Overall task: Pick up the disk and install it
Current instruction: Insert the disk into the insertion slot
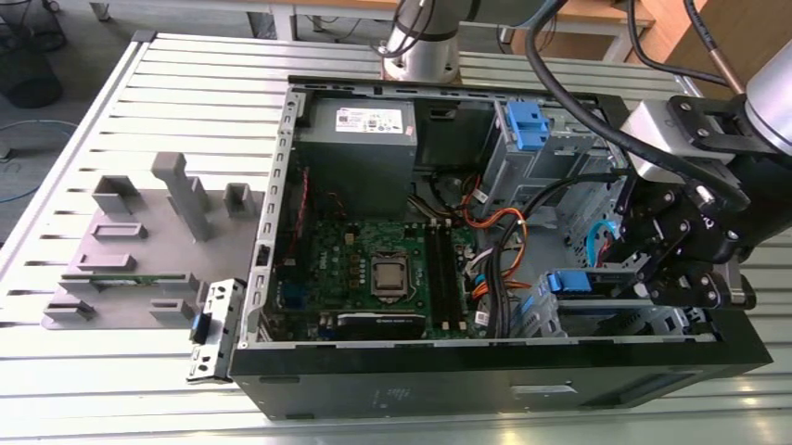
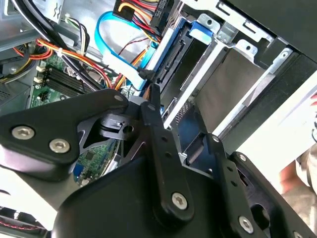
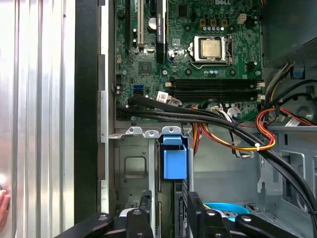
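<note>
The disk (image 1: pixel 572 282) stands on edge in the drive bay at the front right corner of the open computer case (image 1: pixel 266 250). In the first wrist view its blue rail end (image 3: pixel 174 159) lines up with the bay's metal tabs. In the second wrist view its black connector edge (image 2: pixel 172 67) and blue rail run away from me into the bay. My gripper (image 1: pixel 646 278) reaches into the case from the exterior view's right. Its black fingers (image 3: pixel 146 210) straddle the disk's near end, and the gripper (image 3: pixel 170 197) (image 2: pixel 183 116) is part open.
Thick black cables (image 3: pixel 208 119) and orange-yellow wires (image 3: pixel 257 141) cross just beyond the bay, beside the green motherboard (image 1: pixel 371 269). A grey power-supply box (image 1: pixel 359 139) fills the case's back. A grey fixture (image 1: pixel 136 241) lies on the slatted table. A person's hand (image 2: pixel 303 173) is near the case.
</note>
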Robot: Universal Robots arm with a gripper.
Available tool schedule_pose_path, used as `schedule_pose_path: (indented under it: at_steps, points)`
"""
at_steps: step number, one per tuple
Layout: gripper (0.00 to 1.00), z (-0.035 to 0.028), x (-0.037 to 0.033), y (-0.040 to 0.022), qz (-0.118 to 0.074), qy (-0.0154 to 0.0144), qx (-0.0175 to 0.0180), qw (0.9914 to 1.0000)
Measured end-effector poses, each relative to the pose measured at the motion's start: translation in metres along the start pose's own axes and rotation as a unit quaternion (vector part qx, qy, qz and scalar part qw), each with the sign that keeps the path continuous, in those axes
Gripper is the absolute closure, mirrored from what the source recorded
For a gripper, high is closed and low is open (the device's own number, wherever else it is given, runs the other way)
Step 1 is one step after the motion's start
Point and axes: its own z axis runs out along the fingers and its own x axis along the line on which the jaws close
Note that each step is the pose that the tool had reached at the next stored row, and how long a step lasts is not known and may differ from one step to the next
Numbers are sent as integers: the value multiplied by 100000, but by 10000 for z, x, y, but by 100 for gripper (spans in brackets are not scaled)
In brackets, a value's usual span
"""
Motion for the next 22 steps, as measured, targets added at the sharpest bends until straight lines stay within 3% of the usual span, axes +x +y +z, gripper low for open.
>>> schedule_pose_path:
  at_steps: [2, 4, 6, 22]
  points:
    - [58, 6, 0, 11, -16, -19, 321, 99999]
    - [58, 18, 2, 31, -70, -39, 1017, 99995]
    - [58, 22, 2, 36, -96, -43, 1280, 99992]
    - [58, 8, -23, 38, -97, -34, 1305, 99991]
